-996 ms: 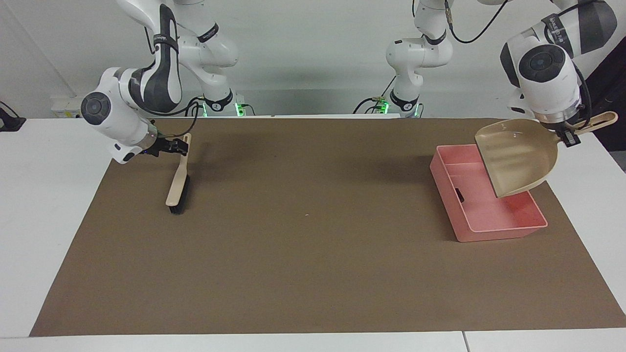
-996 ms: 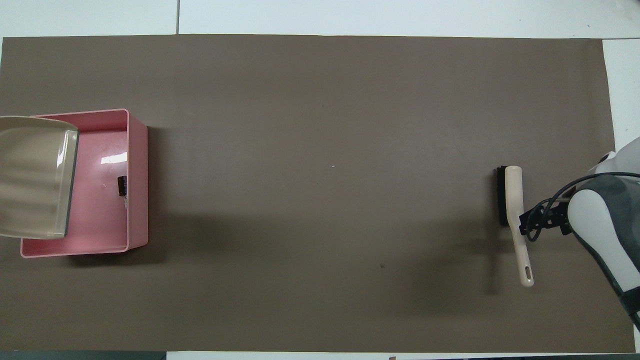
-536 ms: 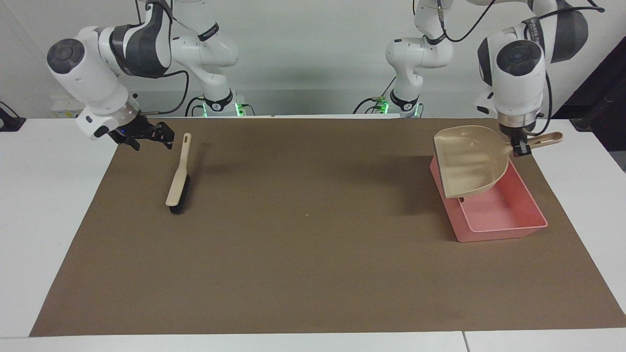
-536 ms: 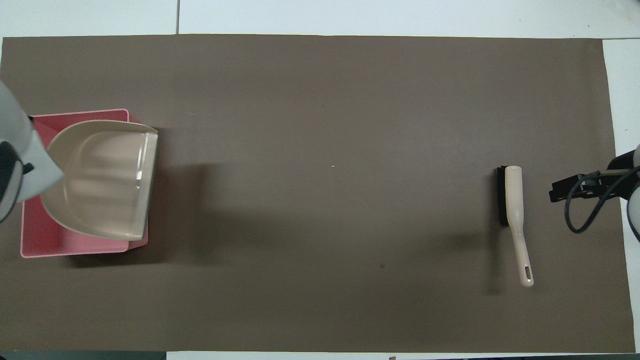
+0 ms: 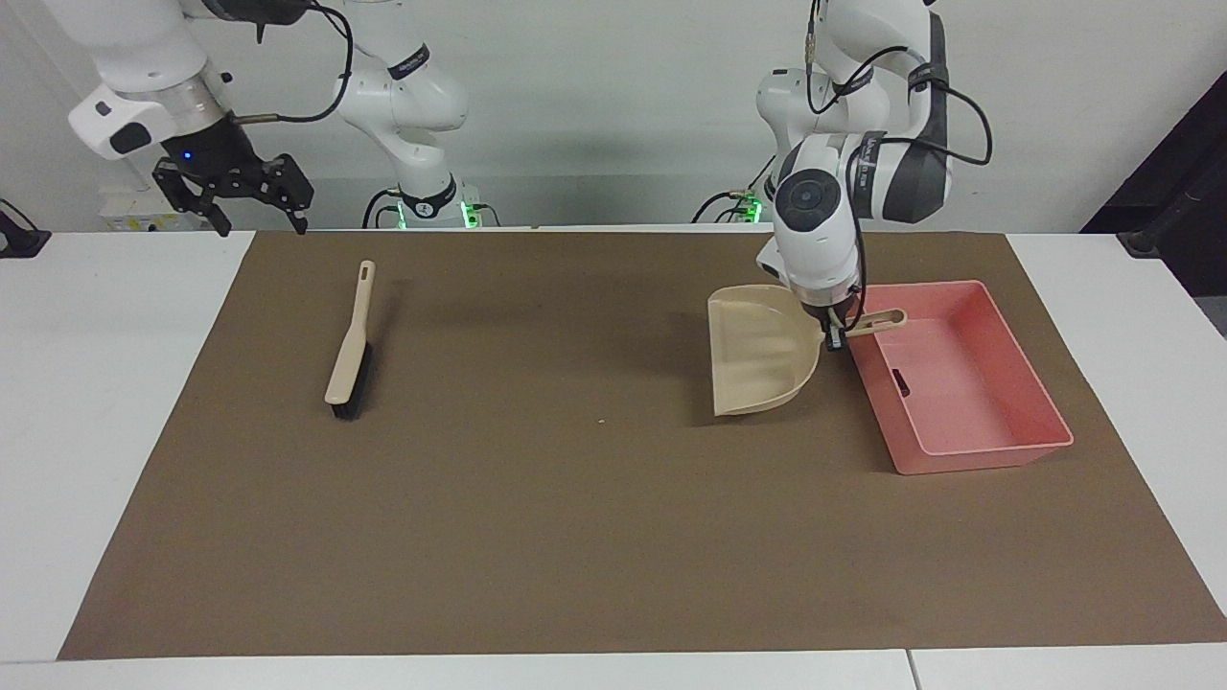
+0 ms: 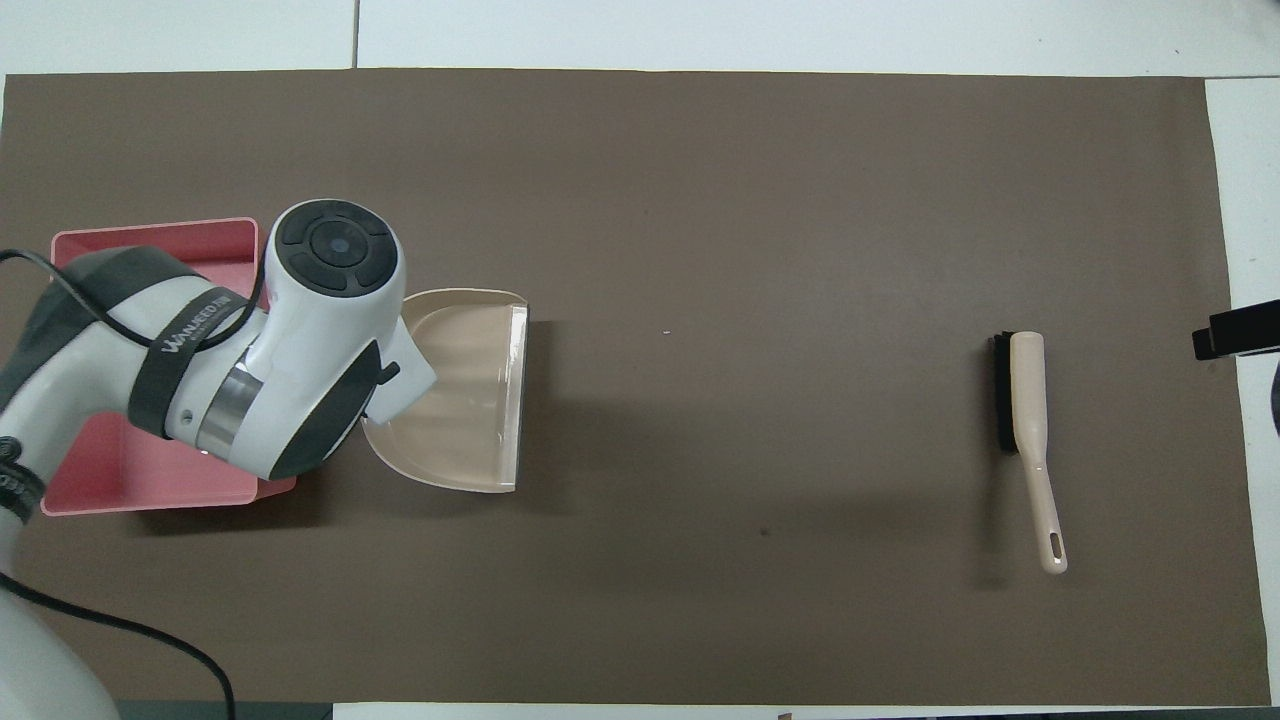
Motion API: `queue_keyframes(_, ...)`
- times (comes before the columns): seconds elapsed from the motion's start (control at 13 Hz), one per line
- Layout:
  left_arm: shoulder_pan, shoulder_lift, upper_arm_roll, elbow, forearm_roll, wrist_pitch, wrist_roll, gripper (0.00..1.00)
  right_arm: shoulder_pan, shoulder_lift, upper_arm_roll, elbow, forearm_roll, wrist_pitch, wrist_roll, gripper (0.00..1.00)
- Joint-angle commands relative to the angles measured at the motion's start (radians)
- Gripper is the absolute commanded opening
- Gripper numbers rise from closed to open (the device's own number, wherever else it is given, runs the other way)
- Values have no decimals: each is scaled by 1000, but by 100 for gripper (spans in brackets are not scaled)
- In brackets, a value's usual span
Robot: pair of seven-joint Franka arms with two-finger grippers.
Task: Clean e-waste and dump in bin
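Shallow pink bin [image 5: 997, 446] with sloping walls at the left arm's end of the brown mat [image 5: 594, 537], a small dark chip [image 5: 901, 382] lying inside against one wall. Just beside it, left gripper [image 5: 836, 334] clamped on the handle of the beige dustpan [image 5: 762, 359], pan low over the mat. Right gripper [image 5: 251, 196] raised with fingers spread, over the table edge near the brush [image 5: 347, 356], which lies well apart from the bin.

The pink bin [image 5: 968, 450] sits upright at the left arm's end, a dark chip [image 5: 900, 382] inside.
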Motion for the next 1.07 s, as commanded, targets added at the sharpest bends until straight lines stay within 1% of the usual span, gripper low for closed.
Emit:
queue_keyframes(0.0, -49, 26, 19, -32, -44, 105, -39, 0, -13, 47, -2, 36, -18, -27, 19, 99)
queue_keyframes(0.08, -52, 50, 18, -32, -61, 109, -57, 0, -16, 35, -3, 7, -20, -18, 19, 99)
queue_keyframes(0.23, -58, 100, 18, -29, -84, 126, -86, 0, -18, 24, -7, -15, -20, -16, 16, 99)
queue_keyframes(0.38, -63, 101, 19, -46, -84, 143, -85, 0, -27, 26, -10, -8, -26, 7, 16, 99)
queue_keyframes(0.61, -71, 100, 21, -51, -83, 143, -82, 5, -13, -17, 1, -92, -35, 7, 30, 99)
queue_keyframes(0.69, -83, 98, 22, -52, -83, 144, -82, 6, -11, -17, 1, -92, -35, 12, 30, 99)
queue_keyframes(0.77, -89, 97, 22, -54, -80, 140, -86, 9, 7, -16, 0, -90, -57, 15, 28, 99)
queue_keyframes(0.84, -91, 95, 22, -55, -78, 139, -88, 16, 22, -17, 1, -93, -70, 15, 27, 99)
queue_keyframes(0.92, -91, 95, 21, -55, -78, 141, -94, 42, 31, -2, 1, -81, -84, 6, 31, 99)
queue_keyframes(1.0, -91, 92, 21, -54, -80, 141, -117, 63, 47, 3, -6, -78, -104, 3, 30, 99)
